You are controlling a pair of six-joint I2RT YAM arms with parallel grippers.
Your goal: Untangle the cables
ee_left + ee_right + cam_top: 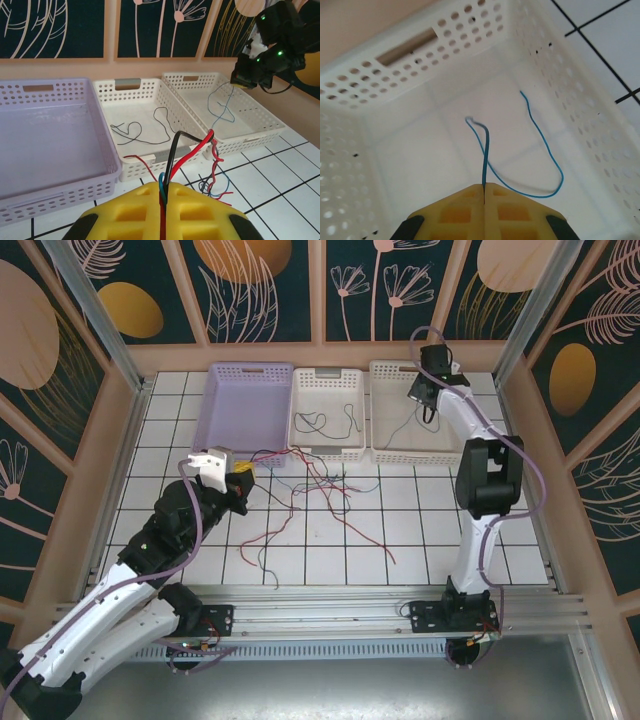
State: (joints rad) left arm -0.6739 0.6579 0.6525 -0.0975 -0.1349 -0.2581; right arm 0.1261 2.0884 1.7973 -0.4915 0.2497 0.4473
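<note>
My left gripper is shut on a bunch of red, black and blue cables just in front of the baskets. From there the cables run into a loose tangle spread over the tiled table. My right gripper hovers over the right white basket, shut on one blue cable. That cable hangs down and loops on the basket floor. A thin black cable lies alone in the middle white basket.
A purple basket stands left of the two white ones, all three in a row at the back. Wooden walls close in the table on three sides. A metal rail carrying the arm bases runs along the near edge.
</note>
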